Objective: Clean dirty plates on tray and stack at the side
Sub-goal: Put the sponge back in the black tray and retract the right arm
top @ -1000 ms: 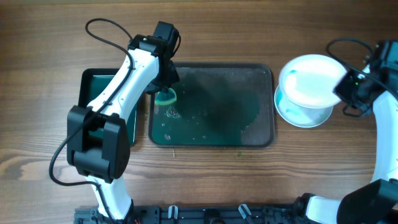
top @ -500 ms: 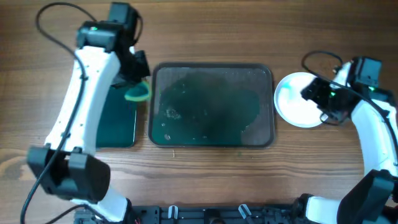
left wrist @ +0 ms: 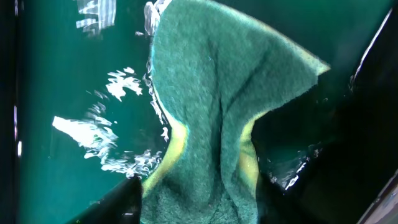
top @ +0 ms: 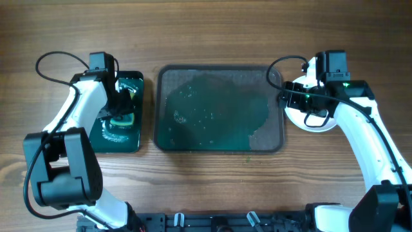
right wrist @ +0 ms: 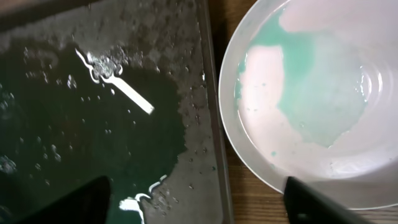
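Left gripper [top: 120,106], jaws opening to release the sponge [left wrist: 211,124], sits over the small tray [top: 132,140], frame left. Right gripper [top: 293,98], jaws spread, hovers over the plates [right wrist: 311,93], on the counter [top: 219,38] just right of the tray [top: 219,109].

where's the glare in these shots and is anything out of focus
Left wrist: white glare streaks on the wet small tray beside the sponge, whose fibres look sharp. Right wrist: one bright streak on the wet tray; the plate has small glare spots; the camera's own fingertips are dark blurs. Overhead: soft, even light, only tiny sparkles on the tray.
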Robot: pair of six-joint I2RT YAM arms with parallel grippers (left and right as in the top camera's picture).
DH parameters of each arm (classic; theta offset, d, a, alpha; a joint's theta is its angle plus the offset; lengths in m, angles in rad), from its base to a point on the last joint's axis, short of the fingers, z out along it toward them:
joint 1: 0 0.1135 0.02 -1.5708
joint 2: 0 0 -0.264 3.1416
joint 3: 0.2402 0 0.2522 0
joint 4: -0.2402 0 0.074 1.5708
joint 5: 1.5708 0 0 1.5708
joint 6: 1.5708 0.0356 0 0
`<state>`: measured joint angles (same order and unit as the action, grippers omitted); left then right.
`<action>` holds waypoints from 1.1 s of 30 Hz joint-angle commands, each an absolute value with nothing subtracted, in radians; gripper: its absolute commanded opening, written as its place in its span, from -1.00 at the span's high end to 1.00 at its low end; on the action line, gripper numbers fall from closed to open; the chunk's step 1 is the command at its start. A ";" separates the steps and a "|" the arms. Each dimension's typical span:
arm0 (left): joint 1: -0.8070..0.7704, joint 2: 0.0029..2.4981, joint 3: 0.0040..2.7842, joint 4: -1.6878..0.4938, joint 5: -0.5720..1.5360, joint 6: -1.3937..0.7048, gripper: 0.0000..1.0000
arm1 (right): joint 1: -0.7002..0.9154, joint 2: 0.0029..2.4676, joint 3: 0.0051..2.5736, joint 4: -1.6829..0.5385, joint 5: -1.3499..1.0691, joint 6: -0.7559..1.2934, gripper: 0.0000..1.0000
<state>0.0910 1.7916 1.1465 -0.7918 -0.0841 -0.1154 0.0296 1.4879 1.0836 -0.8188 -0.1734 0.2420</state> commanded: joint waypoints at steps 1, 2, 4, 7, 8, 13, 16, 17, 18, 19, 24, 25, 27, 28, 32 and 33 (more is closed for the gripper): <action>0.092 1.760 1.171 -0.837 -0.080 -0.116 -1.00 | 0.031 1.475 1.129 -0.857 -0.149 0.204 -0.99; 0.092 1.748 1.214 -0.899 -0.078 -0.117 -1.00 | 0.031 1.475 1.166 -0.890 -0.149 0.192 -1.00; 0.092 1.711 1.354 -1.055 -0.075 -0.120 -1.00 | 0.031 1.467 1.273 -0.968 -0.145 0.178 -0.99; 0.092 1.621 1.516 -1.184 0.064 -0.120 -1.00 | 0.031 1.419 1.455 -1.113 -0.122 0.125 -1.00; 0.092 1.598 1.516 -1.181 0.063 -0.120 -1.00 | 0.031 1.394 1.511 -1.168 -0.108 0.122 -1.00; 0.092 1.588 1.516 -1.180 0.063 -0.119 -1.00 | 0.031 1.195 1.676 -1.333 -0.102 0.124 -0.99; 0.092 1.588 1.516 -1.181 0.063 -0.119 -1.00 | 0.031 1.056 1.676 -1.334 -0.101 0.134 -0.99; 0.092 1.588 1.516 -1.181 0.063 -0.120 -1.00 | 0.031 1.031 1.676 -1.334 -0.101 0.134 -1.00; 0.092 1.588 1.516 -1.180 0.063 -0.120 -1.00 | 0.031 1.010 1.676 -1.335 -0.101 0.134 -0.99; 0.092 1.588 1.516 -1.180 0.063 -0.119 -1.00 | 0.031 0.993 1.676 -1.338 -0.101 0.134 -0.99; 0.092 1.588 1.516 -1.181 0.063 -0.120 -1.00 | 0.031 0.989 1.676 -1.351 -0.101 0.133 -0.99; 0.092 1.588 1.516 -1.180 0.063 -0.120 -1.00 | 0.031 0.994 1.674 -1.351 -0.100 0.130 -0.99; 0.092 1.588 1.516 -1.180 0.063 -0.119 -1.00 | 0.031 0.972 1.648 -1.291 -0.097 0.129 -0.99; 0.092 1.588 1.516 -1.180 0.063 -0.119 -1.00 | 0.031 0.952 1.618 -1.238 -0.097 0.125 -1.00; 0.092 1.588 1.516 -1.180 0.063 -0.120 -1.00 | 0.031 0.690 1.133 -0.683 -0.189 0.002 -0.99; 0.092 1.588 1.516 -1.180 0.063 -0.120 -1.00 | 0.031 0.613 0.996 -0.569 -0.202 0.003 -0.99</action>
<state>0.0910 1.5833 1.5124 -1.1824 0.0513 -0.1169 0.0296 0.7067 1.1637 -0.6567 -0.1581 0.0425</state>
